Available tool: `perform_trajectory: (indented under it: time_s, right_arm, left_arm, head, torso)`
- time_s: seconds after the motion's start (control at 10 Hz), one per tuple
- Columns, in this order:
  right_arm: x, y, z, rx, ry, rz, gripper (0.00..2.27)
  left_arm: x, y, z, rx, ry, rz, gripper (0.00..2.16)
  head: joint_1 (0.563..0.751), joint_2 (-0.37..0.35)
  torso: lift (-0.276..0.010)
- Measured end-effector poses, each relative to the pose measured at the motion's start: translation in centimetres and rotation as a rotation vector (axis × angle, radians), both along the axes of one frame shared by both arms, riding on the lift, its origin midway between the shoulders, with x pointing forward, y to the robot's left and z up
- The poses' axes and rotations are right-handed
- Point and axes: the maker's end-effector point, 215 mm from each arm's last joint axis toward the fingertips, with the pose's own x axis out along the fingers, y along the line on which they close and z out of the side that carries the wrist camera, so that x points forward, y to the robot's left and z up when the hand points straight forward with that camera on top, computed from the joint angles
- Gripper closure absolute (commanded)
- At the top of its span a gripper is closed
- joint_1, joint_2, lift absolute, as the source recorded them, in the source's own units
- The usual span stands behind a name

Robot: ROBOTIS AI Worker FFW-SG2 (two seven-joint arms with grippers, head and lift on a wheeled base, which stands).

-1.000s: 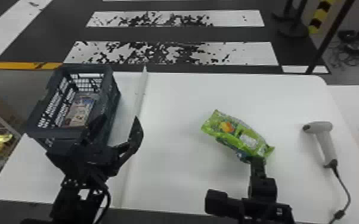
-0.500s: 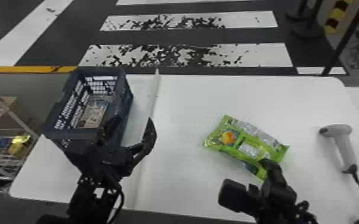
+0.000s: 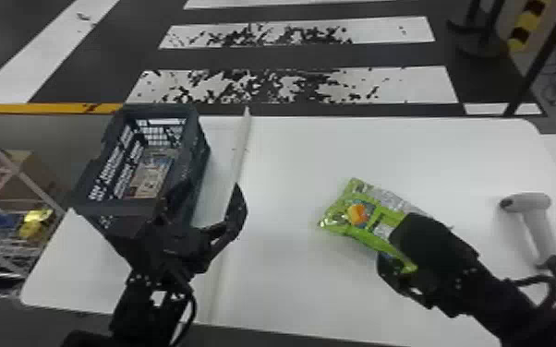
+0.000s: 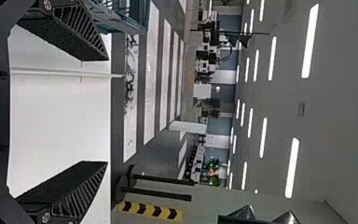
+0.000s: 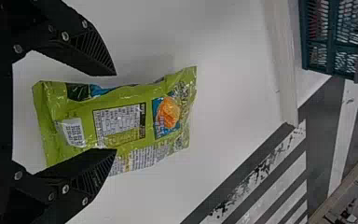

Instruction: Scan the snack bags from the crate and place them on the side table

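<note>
- The green snack bag (image 3: 365, 217) lies on the white table (image 3: 286, 286), to the right of the crate (image 3: 191, 170), with its printed back facing up.
- A picture of an orange fruit shows near one end of the bag; a printed white panel and a smaller white label are nearer the other end.
- The right gripper (image 3: 389, 247) is at the bag's near right end in the head view. Its fingers (image 5: 91, 49) stand well apart, with much of the bag's width between them; one overlaps the bag's edge in the right wrist view, and I cannot tell whether it touches.
- The left gripper (image 3: 212, 183) is beside the crate's near right corner, its fingers spread wide and nothing between them.
- The crate is dark and open-topped, sits at the left part of the table, and has flat printed packets (image 3: 152, 173) inside at the bottom.
- A raised white strip (image 3: 241, 152) runs from front to back across the table, between crate and bag.
- The white handheld scanner (image 3: 538, 221) lies to the right of the bag, apart from it, its dark cord (image 3: 555, 272) leading toward the near side.
- Left of the table stands a wire rack (image 3: 18, 173) with red, blue and yellow things.
</note>
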Motion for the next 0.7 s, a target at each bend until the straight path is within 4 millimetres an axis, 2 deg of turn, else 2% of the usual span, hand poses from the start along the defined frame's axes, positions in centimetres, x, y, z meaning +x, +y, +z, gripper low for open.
perform_trajectory:
  time_s: [0.1, 0.3, 0.4, 0.7]
  right_arm:
    - [0.9, 0.0, 0.9, 0.058, -0.017, -0.022, 2.25]
    - [2.4, -0.1, 1.5, 0.132, -0.054, -0.060, 2.25]
    - [3.2, -0.3, 0.9, 0.152, -0.065, -0.068, 2.25]
    - [4.7, -1.8, -2.7, 0.152, -0.048, -0.103, 2.25]
  left_arm:
    - [0.0, 0.0, -0.1, 0.000, 0.002, 0.001, 0.08]
    - [-0.1, 0.0, -0.3, -0.001, 0.006, 0.000, 0.08]
    - [-0.1, 0.0, -0.4, -0.001, 0.007, 0.000, 0.08]
    - [-0.1, 0.0, -0.5, -0.001, 0.009, 0.001, 0.08]
  head:
    - [0.695, 0.138]
    - [0.695, 0.132]
    - [0.695, 0.132]
    - [0.695, 0.108]
  torso:
    - [-0.081]
    - [-0.081]
    - [-0.081]
    - [-0.081]
